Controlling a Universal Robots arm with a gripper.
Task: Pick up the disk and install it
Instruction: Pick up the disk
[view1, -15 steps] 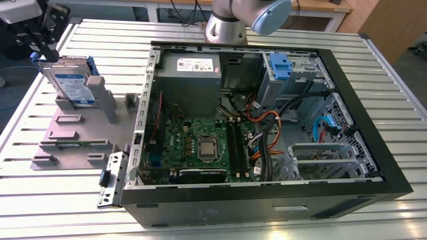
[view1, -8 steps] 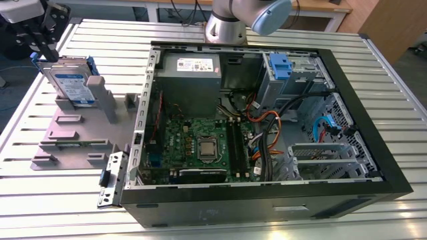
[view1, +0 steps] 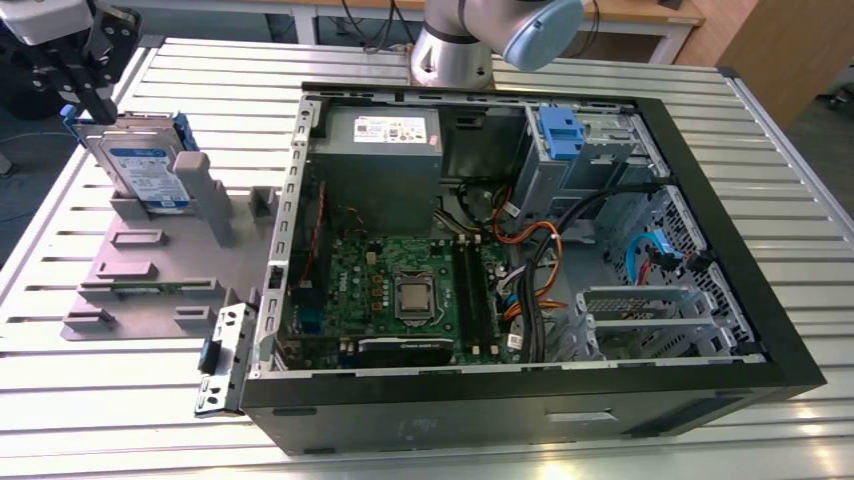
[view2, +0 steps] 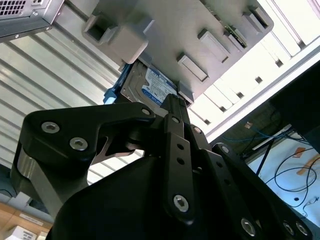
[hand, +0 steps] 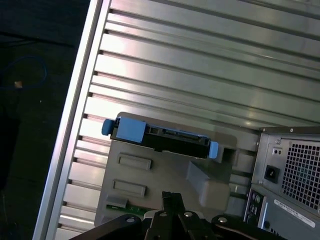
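The disk (view1: 144, 170), silver-grey with a white-and-blue label and blue rails, stands on edge in the grey plastic stand (view1: 147, 270) at the exterior view's left. My gripper (view1: 91, 100) hangs just above the disk's upper rear corner, shut and holding nothing. In the first wrist view the joined fingertips of the gripper (hand: 171, 196) are apart from the disk's top edge (hand: 160, 137). In the second wrist view the gripper (view2: 172, 102) overlaps the disk's label (view2: 155, 90) beside the stand (view2: 165, 30).
An open computer case (view1: 747, 300) lies on the slatted metal table (view1: 200, 80), to the exterior view's right of the stand. Inside are a grey power-supply box (view1: 380, 150), a motherboard (view1: 400, 290), cables and a bay with a blue carrier (view1: 561, 130). The arm's base (view1: 454, 50) stands behind the case.
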